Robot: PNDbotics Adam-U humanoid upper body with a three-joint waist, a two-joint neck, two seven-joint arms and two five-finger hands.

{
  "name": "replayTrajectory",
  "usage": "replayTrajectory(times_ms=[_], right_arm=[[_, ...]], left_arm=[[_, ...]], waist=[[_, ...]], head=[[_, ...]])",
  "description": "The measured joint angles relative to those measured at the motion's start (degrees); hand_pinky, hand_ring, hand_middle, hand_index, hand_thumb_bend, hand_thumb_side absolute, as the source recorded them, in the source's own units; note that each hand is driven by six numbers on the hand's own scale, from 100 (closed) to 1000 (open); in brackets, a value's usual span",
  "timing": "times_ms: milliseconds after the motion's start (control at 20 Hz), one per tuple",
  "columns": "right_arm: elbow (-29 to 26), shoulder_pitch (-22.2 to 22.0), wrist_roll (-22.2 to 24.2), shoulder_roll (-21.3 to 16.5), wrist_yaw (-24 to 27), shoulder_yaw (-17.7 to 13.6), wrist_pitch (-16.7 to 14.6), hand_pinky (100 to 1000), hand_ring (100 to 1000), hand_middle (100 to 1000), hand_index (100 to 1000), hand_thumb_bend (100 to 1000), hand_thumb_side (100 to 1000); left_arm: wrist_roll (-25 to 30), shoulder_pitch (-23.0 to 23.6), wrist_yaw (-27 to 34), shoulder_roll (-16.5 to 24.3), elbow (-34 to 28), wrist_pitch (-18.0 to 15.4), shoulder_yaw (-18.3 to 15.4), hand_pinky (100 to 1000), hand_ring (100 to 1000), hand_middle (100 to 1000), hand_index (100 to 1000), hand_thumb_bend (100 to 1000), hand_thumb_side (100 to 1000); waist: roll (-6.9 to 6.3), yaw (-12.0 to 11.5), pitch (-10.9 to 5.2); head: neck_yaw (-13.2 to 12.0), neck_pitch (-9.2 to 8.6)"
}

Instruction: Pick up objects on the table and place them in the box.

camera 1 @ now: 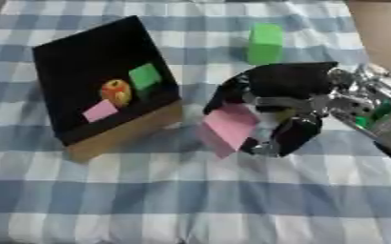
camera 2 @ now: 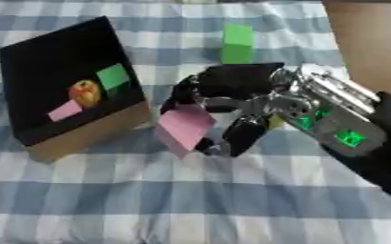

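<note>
A blue-and-white checked cloth [camera 1: 190, 200] covers the counter. On it at the left sits the box [camera 1: 107, 88], tilted, with a black lining and plain cardboard-brown outer walls. Inside lie a small pink block [camera 1: 99, 111], a round orange-and-yellow thing [camera 1: 115, 92] and a green block [camera 1: 145, 76]. A taller green block [camera 1: 265, 44] stands upright on the cloth farther back, well apart from the box. The right hand [camera 2: 232, 95], black with silver joints, reaches in from the right, its fingers and thumb curled round a flat-faced pink block [camera 2: 185, 125], just beside the box's near right corner. The left hand does not show.
</note>
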State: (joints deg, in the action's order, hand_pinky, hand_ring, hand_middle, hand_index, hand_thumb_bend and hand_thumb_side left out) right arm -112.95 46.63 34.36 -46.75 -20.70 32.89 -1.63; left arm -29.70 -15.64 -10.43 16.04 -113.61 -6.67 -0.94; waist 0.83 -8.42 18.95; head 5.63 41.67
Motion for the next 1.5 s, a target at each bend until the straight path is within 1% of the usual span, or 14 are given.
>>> replayTrajectory(times_ms=[200,350,450,600,750,950,1300,1500], right_arm=[[-0.5,3.4,0.4,0.0,3.3,-1.9,0.8,872,772,525,681,100,100],[-0.5,6.6,1.1,0.6,4.3,-2.6,2.3,870,776,537,692,100,100],[0.4,9.9,2.0,2.2,4.2,-2.5,3.1,866,776,540,694,100,100],[5.4,15.3,3.1,6.6,3.6,-1.9,2.7,865,776,543,696,100,100],[12.9,19.5,3.0,12.2,0.8,-1.5,0.3,864,776,545,698,100,100],[23.4,22.6,1.0,19.5,-4.9,-2.4,-4.0,865,778,552,704,100,100],[39.6,23.9,-4.9,29.3,-17.4,-5.6,-10.8,867,787,568,720,100,100],[47.5,23.9,-8.0,33.6,-23.6,-7.4,-14.4,871,801,597,745,100,100]], left_arm=[[0.0,0.0,0.0,0.0,0.0,0.0,0.0,789,774,687,815,377,758],[-0.1,0.0,0.0,0.0,0.0,0.1,0.0,789,774,688,816,378,756],[-0.1,0.0,0.0,0.0,0.0,0.1,0.0,789,775,689,816,379,755],[-0.2,0.0,-0.1,0.0,0.0,0.1,0.0,789,776,691,816,382,753],[-0.6,-0.1,-0.1,0.0,0.0,0.1,0.0,789,776,692,816,385,750],[-1.2,-1.2,-0.1,0.0,0.0,-0.1,-0.1,788,774,690,814,395,741],[-1.3,-3.5,0.1,0.0,0.0,-1.8,0.0,790,773,691,813,406,731],[-0.4,-4.9,0.3,0.0,0.0,-2.9,0.6,790,773,691,813,407,728]], waist=[[0.00,0.1,-0.02],[0.00,0.0,-0.06],[0.02,-0.1,-0.06],[0.31,-0.7,-0.06],[0.53,-1.6,0.00],[0.73,-3.2,0.18],[1.08,-5.8,1.58],[1.08,-6.6,1.99]], head=[[0.0,0.00],[0.2,0.00],[0.6,0.00],[1.4,0.00],[2.5,-0.31],[4.4,-1.18],[7.3,-2.51],[8.4,-2.90]])
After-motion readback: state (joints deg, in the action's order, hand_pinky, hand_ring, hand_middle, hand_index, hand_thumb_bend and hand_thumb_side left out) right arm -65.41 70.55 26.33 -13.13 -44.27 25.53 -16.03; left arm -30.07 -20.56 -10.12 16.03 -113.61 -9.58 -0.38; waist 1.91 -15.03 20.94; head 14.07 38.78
